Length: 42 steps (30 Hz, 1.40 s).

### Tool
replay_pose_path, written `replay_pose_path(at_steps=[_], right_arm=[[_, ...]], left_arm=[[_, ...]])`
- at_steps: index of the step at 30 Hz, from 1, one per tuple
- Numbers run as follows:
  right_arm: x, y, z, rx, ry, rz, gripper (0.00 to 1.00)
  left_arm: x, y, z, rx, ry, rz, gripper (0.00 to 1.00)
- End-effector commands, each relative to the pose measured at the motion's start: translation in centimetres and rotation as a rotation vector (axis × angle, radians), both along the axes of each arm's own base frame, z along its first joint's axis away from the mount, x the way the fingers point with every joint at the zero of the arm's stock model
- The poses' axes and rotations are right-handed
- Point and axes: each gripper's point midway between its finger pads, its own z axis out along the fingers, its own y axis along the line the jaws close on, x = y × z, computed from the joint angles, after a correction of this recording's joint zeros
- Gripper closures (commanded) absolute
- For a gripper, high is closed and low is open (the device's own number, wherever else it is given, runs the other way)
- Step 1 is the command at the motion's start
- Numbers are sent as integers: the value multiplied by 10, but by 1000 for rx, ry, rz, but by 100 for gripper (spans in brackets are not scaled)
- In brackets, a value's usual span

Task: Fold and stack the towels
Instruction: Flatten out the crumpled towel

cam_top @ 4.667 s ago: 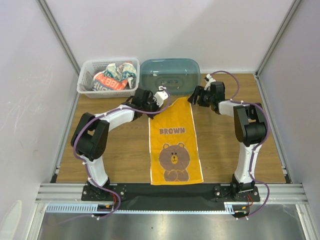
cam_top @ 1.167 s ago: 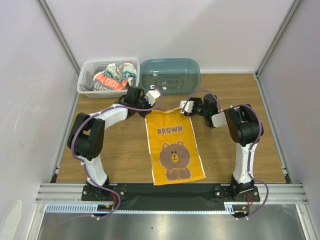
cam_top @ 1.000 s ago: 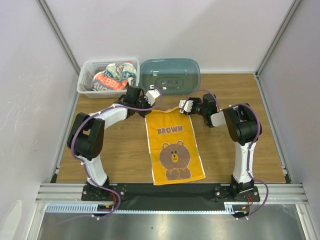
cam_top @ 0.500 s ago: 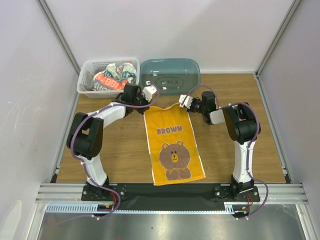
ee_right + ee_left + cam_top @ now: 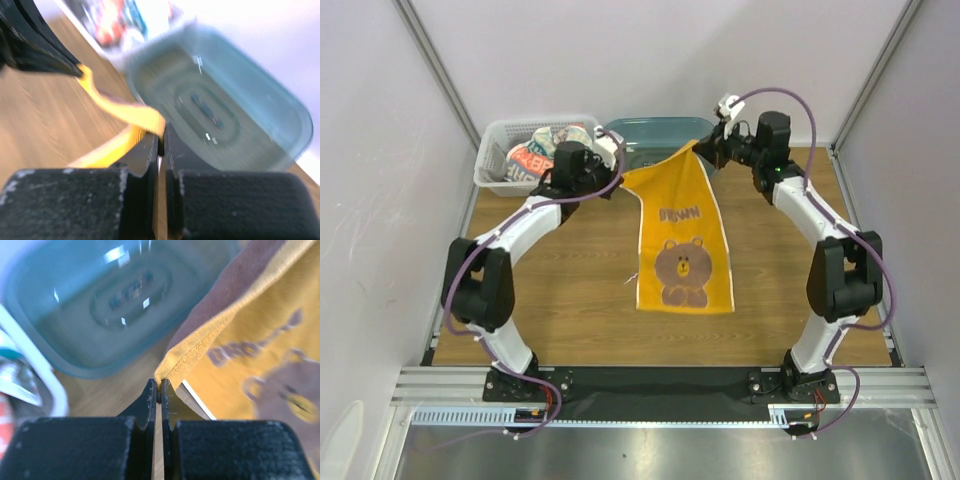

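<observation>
Two corners of the orange-and-brown cloth towel (image 5: 685,240) are pinched, one in each gripper. The left gripper (image 5: 611,160) has its jaws closed tight on the hem at one far corner. The right gripper (image 5: 708,150) is clamped the same way on the other. Between the two grippers the top edge sags in a shallow curve. Below them the cloth hangs down toward the arm bases, and its lower end appears to rest on the wooden table (image 5: 550,290).

That sag suggests a light, limp fabric with no stiffness of its own, so it should follow wherever the corners go. The thickened hem looks the surest place to hold, since a grip further in would likely bunch it.

Printed on the orange face is the word BROWN above a cartoon bear. Beside the left gripper, the white plastic lattice basket (image 5: 490,170) holds more bunched towels (image 5: 545,150); one shows red lettering, too crumpled to read. Just beyond both grippers sits the translucent teal oval tub (image 5: 655,130).
</observation>
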Motion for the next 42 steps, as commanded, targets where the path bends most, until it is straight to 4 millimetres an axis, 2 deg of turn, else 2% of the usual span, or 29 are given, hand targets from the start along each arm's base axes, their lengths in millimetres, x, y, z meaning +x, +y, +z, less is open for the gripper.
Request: replay_pose_path(at_steps=[1,2,4,5,7,8,10,11,12,14,15,17,18,22,25,31,33,34,36,38,40,41,42], right_arm=[[-32,4,53,108,120,28,100],[-39,3,70,140,118,15,100],[-48,1,88,166,105,16,100],[-60,-1,107,185,76,16,100],[-74,0,119,190,42,23,100],[-82,-6,136,201,-1,-5,100],[-92,-9,141,193,-32,-25,100],[-91,-13,145,193,-46,-62,100],[-96,-20,153,192,-58,-105,100],[-101,-27,155,186,-38,-144,100],[-107,-30,161,188,-43,-154,100],[-113,-34,157,143,-50,-161,100],[-120,-34,162,136,-60,-152,100],[-134,-36,150,64,-39,-138,100],[-142,-42,149,31,-43,-136,100],[-165,-39,163,-9,-112,-21,100],[-166,-40,163,-39,-121,-6,100],[-165,-41,172,-49,-149,-14,100],[-153,-45,163,-91,-134,-38,100],[-142,-51,169,-103,-135,-90,100],[-122,-56,165,-101,-103,-149,100],[-116,-57,166,-101,-104,-162,100],[-107,-57,170,-97,-115,-172,100]], left_arm=[[-10,-6,111,-144,-205,-40,100],[-14,-5,125,-157,-235,-44,100],[-25,-2,161,-183,-305,-47,100],[-28,-1,170,-186,-314,-43,100],[-37,6,207,-204,-379,-28,100],[-42,7,216,-208,-392,-29,100],[-56,12,250,-230,-459,-25,100],[-60,15,259,-232,-475,-18,100],[-66,20,279,-244,-511,-6,100],[-74,24,290,-247,-509,9,100],[-78,27,302,-254,-529,18,100],[-84,32,310,-271,-520,45,100],[-88,36,322,-283,-534,59,100],[-95,35,324,-281,-490,47,100],[-96,40,327,-263,-490,67,100],[-108,40,317,-231,-478,36,100],[-107,42,314,-220,-481,44,100],[-105,43,315,-216,-490,51,100],[-101,45,318,-198,-511,64,100],[-90,46,315,-178,-515,78,100],[-81,45,321,-174,-524,87,100],[-70,41,315,-167,-508,84,100],[-68,40,324,-173,-525,76,99]])
